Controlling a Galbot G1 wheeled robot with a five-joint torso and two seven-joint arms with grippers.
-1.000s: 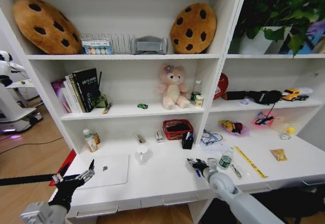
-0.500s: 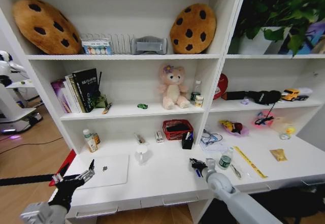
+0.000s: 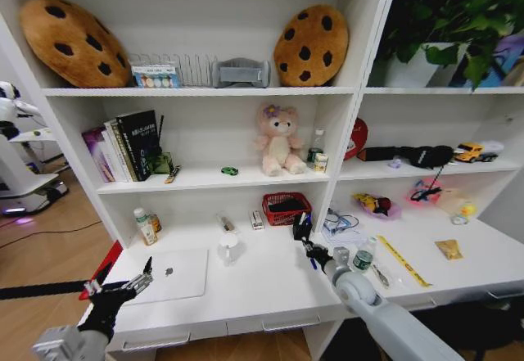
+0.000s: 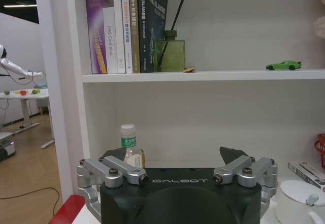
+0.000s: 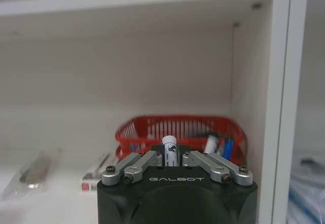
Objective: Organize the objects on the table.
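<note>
Okay, the pen (image 5: 170, 148) is in my right gripper (image 3: 308, 248), white barrel with a dark mark standing up between the closed fingers (image 5: 139, 163) in the right wrist view (the head view shows a blue bit below the gripper). I have that gripper raised over the white desk (image 3: 262, 283), just in front of the black pen cup (image 3: 301, 228) and the red basket (image 3: 286, 208). A clear bottle with a green label (image 3: 363, 256) stands just to its right. The silver laptop (image 3: 170, 274) lies flat near the desk's left end, a white mug (image 3: 230, 249) beside it. My left gripper (image 3: 135, 281) hovers at the laptop's front left corner, fingers (image 4: 109, 169) spread wide, holding nothing. Past it, a small bottle (image 4: 130, 148) stands by the shelf wall.
</note>
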